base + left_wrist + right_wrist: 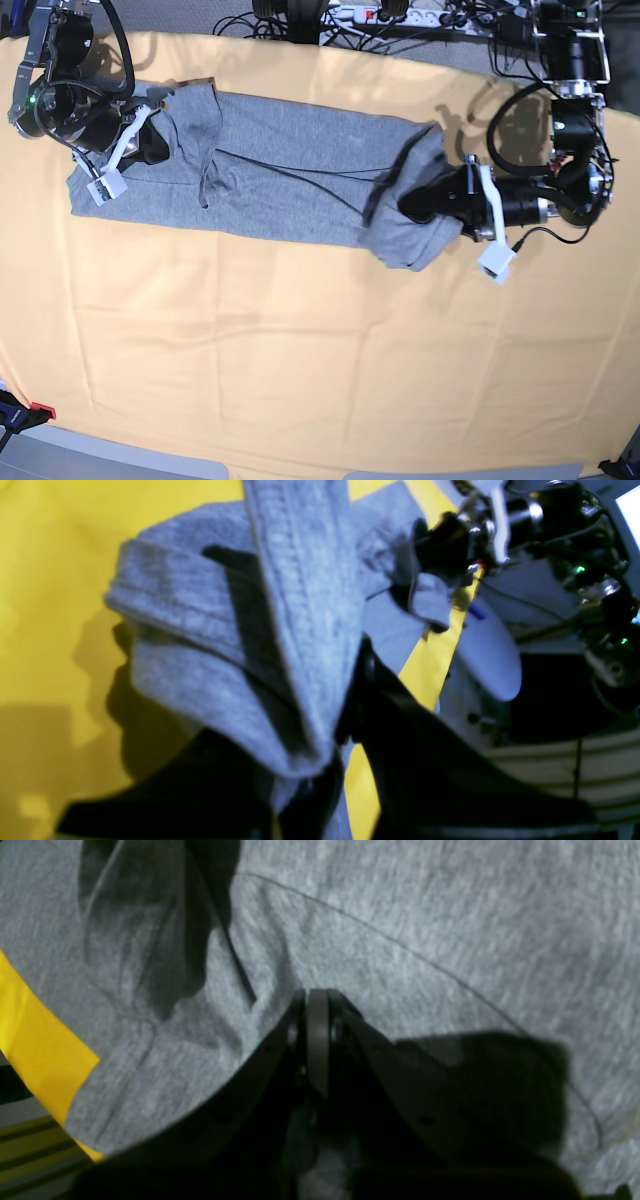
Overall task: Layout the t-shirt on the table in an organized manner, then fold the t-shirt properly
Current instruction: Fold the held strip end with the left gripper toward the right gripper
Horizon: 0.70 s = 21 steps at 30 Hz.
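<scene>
Fabric is what both my wrist views are full of: the heather-grey short-sleeved cotton t-shirt (270, 165) lies in a long band across the far half of the big table draped in creased pale yellow-orange cloth (300, 360), its long axis running side to side in the base view, with an arm at each end

On my left arm, which sits at the right of the base view, the left gripper (330, 750) has its dark jaws pinched nearly together on a bunched, folded end of the shirt; the cloth hangs in thick folds from the grip, lifted a little off the table. At the other end, the right gripper (317, 1040) has its jaws fully together. In its wrist view grey fabric fills the frame all around the tips, and a little cloth seems caught low between the fingers, so I judge it is clamped on that end of the shirt, though I cannot see the pinched edge clearly

As I read it, I am in the folding stage. The shirt lies slack between the two grippers, each one at its own end of the long axis, neither nearer the middle. The middle lies fairly flat, but both ends are rumpled and folded over, and I would expect the fold to run along that axis, inward
</scene>
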Each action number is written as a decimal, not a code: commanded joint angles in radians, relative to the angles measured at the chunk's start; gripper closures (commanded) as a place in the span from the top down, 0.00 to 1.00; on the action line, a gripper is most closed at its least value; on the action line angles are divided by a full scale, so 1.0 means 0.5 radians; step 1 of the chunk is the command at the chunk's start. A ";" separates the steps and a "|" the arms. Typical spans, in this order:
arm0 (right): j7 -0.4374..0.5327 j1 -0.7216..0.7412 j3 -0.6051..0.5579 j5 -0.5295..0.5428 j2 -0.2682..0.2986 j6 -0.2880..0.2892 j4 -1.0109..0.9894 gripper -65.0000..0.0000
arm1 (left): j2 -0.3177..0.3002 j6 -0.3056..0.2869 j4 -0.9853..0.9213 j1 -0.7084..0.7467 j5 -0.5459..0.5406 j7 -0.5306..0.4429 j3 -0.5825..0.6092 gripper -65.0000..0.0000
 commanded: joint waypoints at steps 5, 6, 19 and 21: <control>0.014 0.012 0.009 0.029 0.023 0.010 0.021 0.00 | 0.161 -0.014 0.033 -0.040 -0.052 -0.038 0.010 0.00; 0.015 0.012 0.009 0.030 0.023 0.010 0.021 0.00 | 0.195 -0.014 0.033 -0.040 -0.052 -0.038 0.031 0.00; -0.024 0.011 0.009 0.035 0.023 0.010 0.021 0.00 | 0.508 -0.014 0.033 -0.041 0.388 -0.079 0.227 0.00; -0.024 0.011 0.009 0.035 0.023 0.010 0.021 0.00 | 0.535 -0.014 0.033 -0.041 0.432 -0.124 0.229 0.00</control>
